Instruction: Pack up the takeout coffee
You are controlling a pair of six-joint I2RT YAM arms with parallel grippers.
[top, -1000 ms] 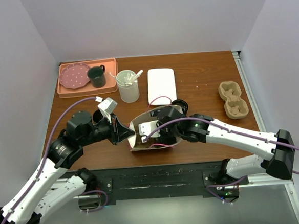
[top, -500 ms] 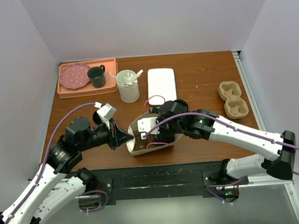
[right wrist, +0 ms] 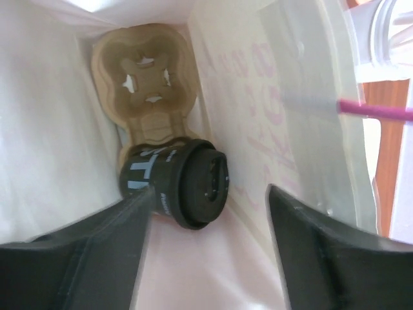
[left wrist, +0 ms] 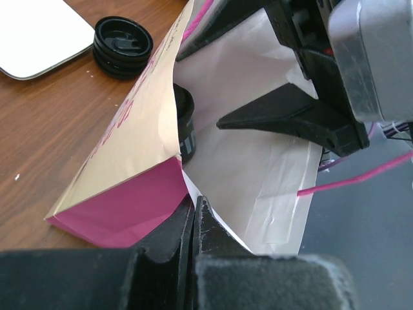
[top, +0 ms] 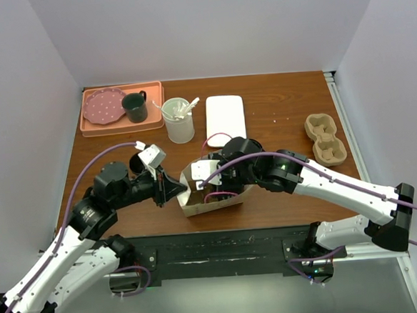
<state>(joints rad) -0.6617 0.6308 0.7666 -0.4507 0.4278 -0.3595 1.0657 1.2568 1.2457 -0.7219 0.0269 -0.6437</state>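
**Figure: bag-loading step, 2 arms.** The left gripper is clenched on the rim of the bag and holds the mouth wide, with the paper wall running out ahead of its fingertips. The right gripper reaches down inside the bag with its 2 fingers spread and nothing pinched between them. The black-lidded cup sits just ahead of those fingertips, close to 1 of them. It lies on its side across the near end of the carrier on the bag's floor, and the far cell beyond it is unfilled. The cup's lid seems to point toward the bag wall, though the angle makes this hard to judge.

Step in hand, as judged: you are seating or releasing the 1st cup. Once the cup is seated, draw the right gripper straight back through the mouth, clear of lid and paper. As it lies tipped now, close on it and set it upright first. Leave the left grip alone, since the bag would likely sag without it. The lids lie outside the bag, ahead of the left gripper.
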